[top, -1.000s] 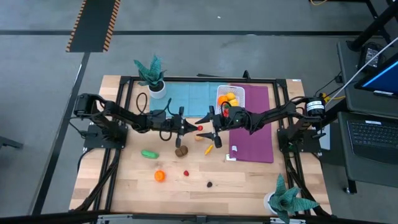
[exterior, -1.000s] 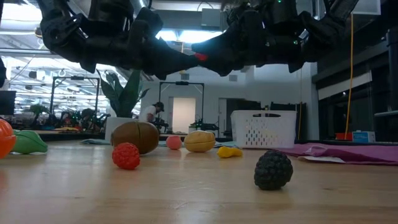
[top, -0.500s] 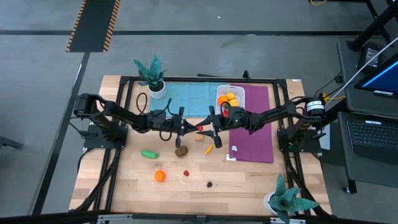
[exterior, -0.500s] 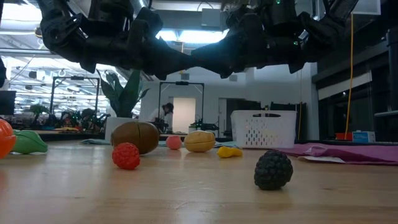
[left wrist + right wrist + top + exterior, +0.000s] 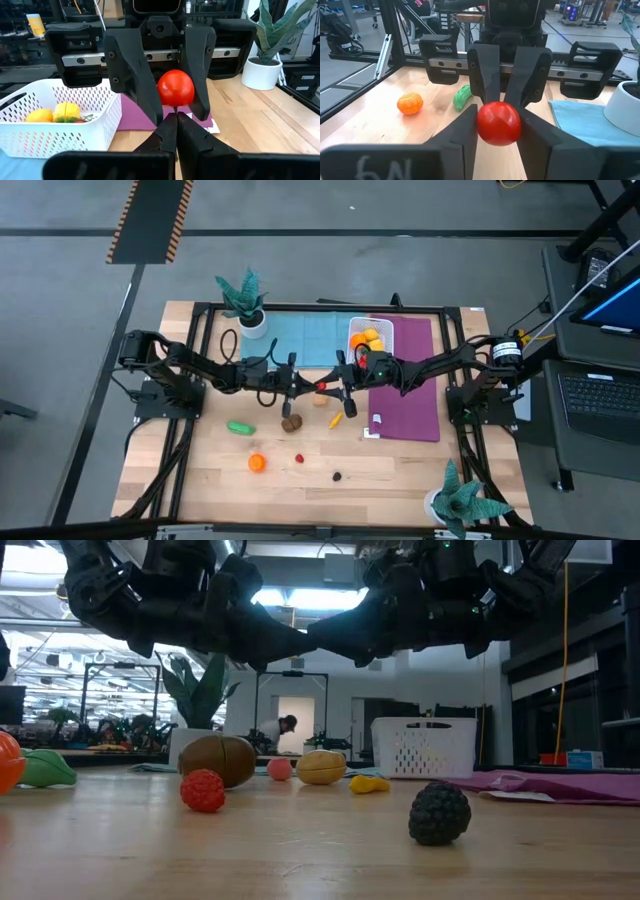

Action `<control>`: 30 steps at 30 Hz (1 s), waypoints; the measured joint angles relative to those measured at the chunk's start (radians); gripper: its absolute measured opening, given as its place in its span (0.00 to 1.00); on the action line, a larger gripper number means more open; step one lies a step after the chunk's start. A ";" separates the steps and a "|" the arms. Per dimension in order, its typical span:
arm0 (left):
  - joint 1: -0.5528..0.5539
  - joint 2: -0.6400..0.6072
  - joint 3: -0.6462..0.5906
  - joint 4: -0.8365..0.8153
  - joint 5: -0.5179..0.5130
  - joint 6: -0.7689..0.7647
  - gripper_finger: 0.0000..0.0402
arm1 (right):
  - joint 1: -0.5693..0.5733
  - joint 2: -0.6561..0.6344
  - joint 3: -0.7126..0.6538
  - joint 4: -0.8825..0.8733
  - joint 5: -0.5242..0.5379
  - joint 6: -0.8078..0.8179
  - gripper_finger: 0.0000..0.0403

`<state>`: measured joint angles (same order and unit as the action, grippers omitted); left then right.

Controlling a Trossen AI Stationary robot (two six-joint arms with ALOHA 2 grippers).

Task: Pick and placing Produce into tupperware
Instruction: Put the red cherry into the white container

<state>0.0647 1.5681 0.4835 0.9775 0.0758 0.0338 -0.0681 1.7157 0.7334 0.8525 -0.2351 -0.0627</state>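
Note:
A red tomato (image 5: 322, 385) of the produce hangs above the table's middle, between both grippers. My left gripper (image 5: 176, 116) comes from the left and is shut at the tomato's (image 5: 175, 87) near side. My right gripper (image 5: 499, 118) comes from the right, shut on the tomato (image 5: 499, 122). The tupperware (image 5: 388, 326), a white basket at the far side, holds yellow and orange pieces. More produce lies on the wood: a green piece (image 5: 240, 427), an orange one (image 5: 257, 463), a brown one (image 5: 291, 422), a yellow one (image 5: 336, 420) and a dark berry (image 5: 440, 812). My left gripper touches the tomato only with the ends of its shut fingers, at the tomato's lower near side (image 5: 175, 106). Which small part they pinch, I cannot tell. The fingers lie level and come from the table's left. The tomato is clear of the table. My right gripper pinches the tomato between its two fingers, one on each rounded side (image 5: 482, 125). The fingers (image 5: 197, 75) lie level and come from the table's right. The tomato sits between them, lifted clear of the wood.
A blue mat (image 5: 310, 338) and a purple mat (image 5: 405, 395) lie at the far and right sides. Teal potted plants stand at the far left (image 5: 245, 298) and near right (image 5: 462, 500). A small red berry (image 5: 299, 459) lies on bare wood near the front.
My right gripper has shut its fingers on the tomato, which showed red between the two grippers in the low view and is now covered there. Both arms have kept their places, and the tomato has stayed where it was.

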 joint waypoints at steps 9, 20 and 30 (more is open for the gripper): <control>-0.015 0.000 -0.001 0.000 -0.005 -0.005 0.05 | 0.001 0.000 0.000 -0.001 -0.004 -0.001 0.26; -0.023 -0.001 -0.002 -0.004 -0.003 -0.001 0.21 | 0.000 0.000 0.000 0.002 -0.004 0.002 0.26; -0.020 -0.223 -0.002 -0.295 -0.005 0.029 0.27 | -0.029 -0.001 0.000 -0.002 -0.005 0.033 0.27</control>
<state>0.0444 1.3448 0.4816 0.6823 0.0704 0.0631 -0.0971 1.7150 0.7330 0.8505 -0.2399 -0.0294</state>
